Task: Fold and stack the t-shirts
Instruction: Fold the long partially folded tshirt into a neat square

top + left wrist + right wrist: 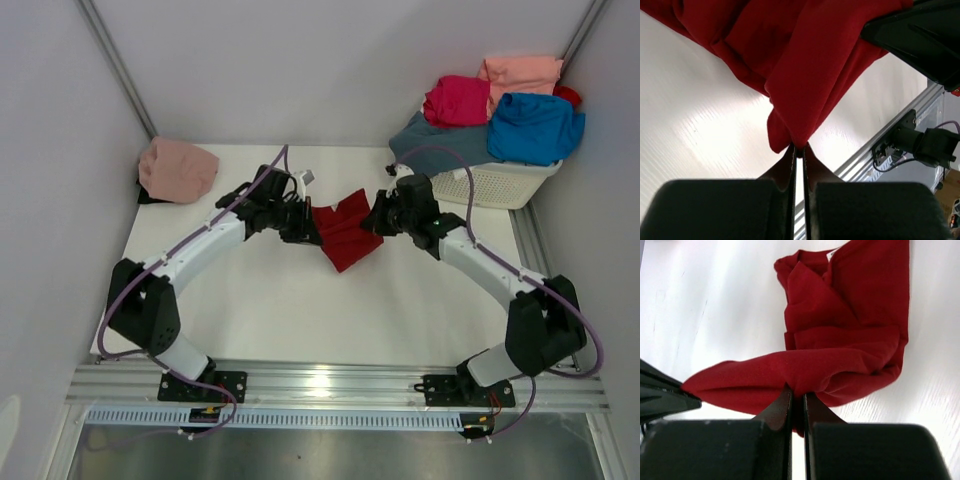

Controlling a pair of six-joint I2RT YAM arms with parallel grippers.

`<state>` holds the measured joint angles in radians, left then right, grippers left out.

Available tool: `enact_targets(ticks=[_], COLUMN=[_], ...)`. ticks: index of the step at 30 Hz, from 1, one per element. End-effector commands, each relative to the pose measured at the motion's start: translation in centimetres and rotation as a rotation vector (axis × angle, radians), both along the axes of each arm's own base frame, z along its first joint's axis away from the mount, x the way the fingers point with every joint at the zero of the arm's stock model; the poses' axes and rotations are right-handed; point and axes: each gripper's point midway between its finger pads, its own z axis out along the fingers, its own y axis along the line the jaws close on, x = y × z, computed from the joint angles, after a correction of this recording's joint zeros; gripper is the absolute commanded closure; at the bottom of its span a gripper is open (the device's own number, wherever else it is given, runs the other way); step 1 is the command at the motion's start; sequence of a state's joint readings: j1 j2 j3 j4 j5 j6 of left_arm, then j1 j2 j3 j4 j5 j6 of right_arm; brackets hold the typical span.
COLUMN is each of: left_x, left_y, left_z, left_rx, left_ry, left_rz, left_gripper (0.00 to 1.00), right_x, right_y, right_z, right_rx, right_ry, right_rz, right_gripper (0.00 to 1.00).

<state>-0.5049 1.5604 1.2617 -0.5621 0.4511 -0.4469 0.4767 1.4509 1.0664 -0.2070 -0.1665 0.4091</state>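
Red t-shirt held by both ends

The left gripper and right gripper are each clamped shut on one end of its top edge. That edge runs side to side, left of the basket. The crumpled rest trails away from the arm bases, and neither arm's nearer.

The dark red t-shirt is showing one plain, deep red all over, with no print, against the table, which is glaring white. At the far left a dusty pink t-shirt is showing pale and plain. Over the white lattice basket, a slate grey-blue t-shirt, a magenta t-shirt, a salmon t-shirt and a bright blue t-shirt are each showing a single solid colour. The left arm and right arm are showing white shells with black joints, and purple cables are running along them.
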Motion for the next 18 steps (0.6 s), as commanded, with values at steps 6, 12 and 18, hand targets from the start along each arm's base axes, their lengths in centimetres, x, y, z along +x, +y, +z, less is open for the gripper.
enact_targets(ticks=[6, 12, 18], left_x=[4.5, 6.7, 9.8], left_y=[1.1, 1.5, 2.3], left_z=[-0.8, -0.5, -0.2], left_rx=[0.015, -0.024, -0.061], left_ry=[0.0, -0.031, -0.089], left_rz=[0.061, 0.103, 0.174], left_gripper=[0.99, 0.99, 0.99], right_x=[9.3, 13.5, 17.9], right_y=[-0.4, 1.0, 2.5], right_z=[0.3, 2.0, 1.6], right_rx=[-0.026, 0.034, 0.102], right_ry=[-0.093, -0.163, -0.147], right_rz=[-0.089, -0.077, -0.061], right_gripper=[1.0, 1.0, 1.0])
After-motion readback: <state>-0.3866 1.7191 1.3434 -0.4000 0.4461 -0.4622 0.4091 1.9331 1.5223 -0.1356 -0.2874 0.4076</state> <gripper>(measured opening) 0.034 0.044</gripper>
